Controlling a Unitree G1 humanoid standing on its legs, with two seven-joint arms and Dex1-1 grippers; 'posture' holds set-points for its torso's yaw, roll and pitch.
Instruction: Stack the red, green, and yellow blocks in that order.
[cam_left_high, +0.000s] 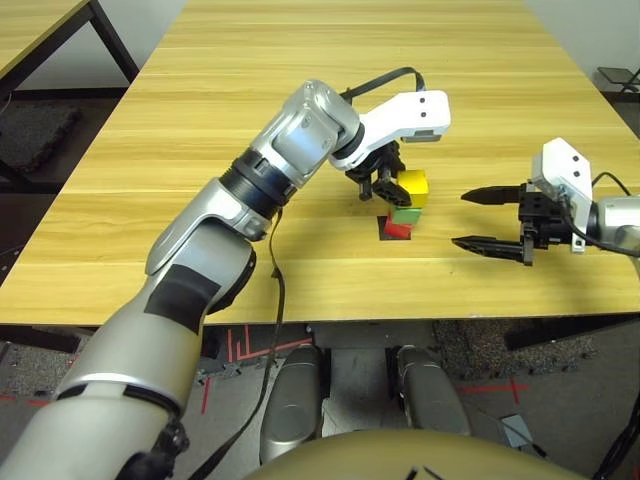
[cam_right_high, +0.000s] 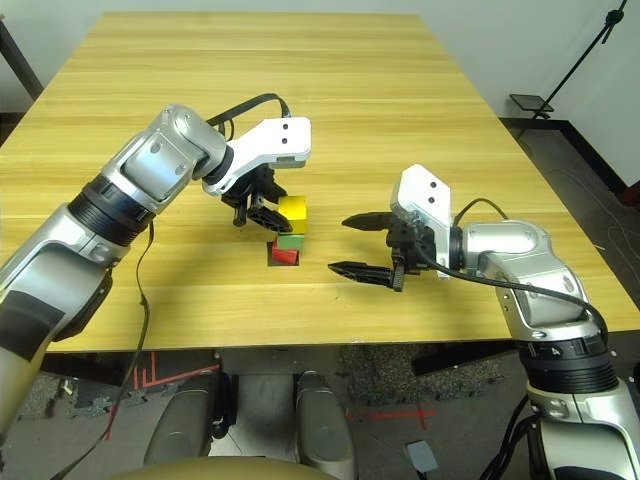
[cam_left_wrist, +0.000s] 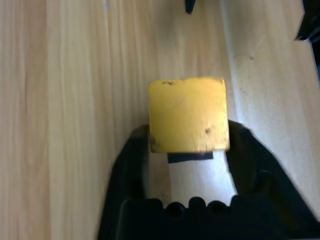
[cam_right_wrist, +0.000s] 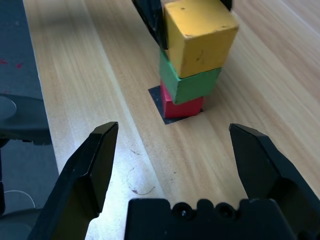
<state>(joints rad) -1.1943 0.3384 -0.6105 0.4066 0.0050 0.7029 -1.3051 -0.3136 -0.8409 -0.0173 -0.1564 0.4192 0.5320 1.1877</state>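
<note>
The red block (cam_right_wrist: 181, 107) sits on a flat black patch (cam_right_wrist: 159, 102) at mid-table. The green block (cam_right_wrist: 190, 85) rests on it, and the yellow block (cam_right_wrist: 200, 35) is on top, turned slightly askew. My left gripper (cam_left_high: 392, 190) reaches in from the left and is opening around the yellow block (cam_left_wrist: 189, 115), with a black finger (cam_left_wrist: 125, 165) on each of two opposite sides. My right gripper (cam_right_high: 338, 244) hovers open to the right of the stack (cam_left_high: 405, 210), fingertips pointing at it from a short distance and holding nothing.
The wooden table (cam_left_high: 300, 90) stretches wide and bare behind the stack. Its front edge (cam_left_high: 300, 322) runs close below the grippers. A second table corner (cam_left_high: 40, 30) stands at the far left, with dark floor mats beyond the edges.
</note>
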